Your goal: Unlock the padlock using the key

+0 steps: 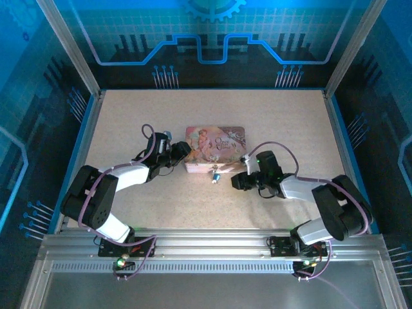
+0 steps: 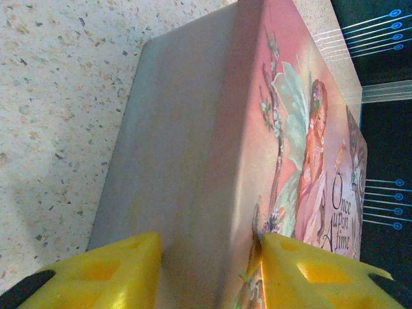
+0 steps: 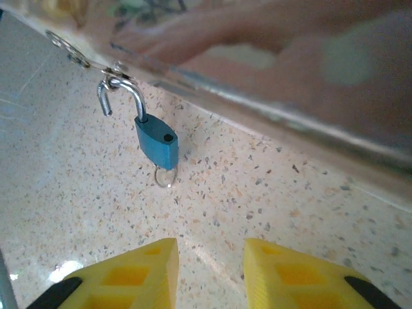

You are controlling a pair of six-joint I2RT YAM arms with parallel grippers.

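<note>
Gripping end: left gripper [image 1: 182,153] has its yellow jaws partway apart and pinched on the left end of the tin [image 1: 215,145], one on the grey side wall and one on the pink lid.
Tin: lying flat around the middle of the surface [image 1: 270,122], fairy picture facing up.
Padlock [image 3: 158,140]: little blue one, hooked on the hasp [image 3: 114,66] at the tin's near edge. The shackle [image 3: 132,96] looks popped, with its short leg free of the body.
Key [image 3: 163,177]: pretty sure it's the small silver ring poking out under the padlock, down on the surface. Can't make out the blade.
Right gripper [image 3: 211,270]: just right of the padlock and pointed at it, jaws a bit open with nothing between them, not touching it.
</note>
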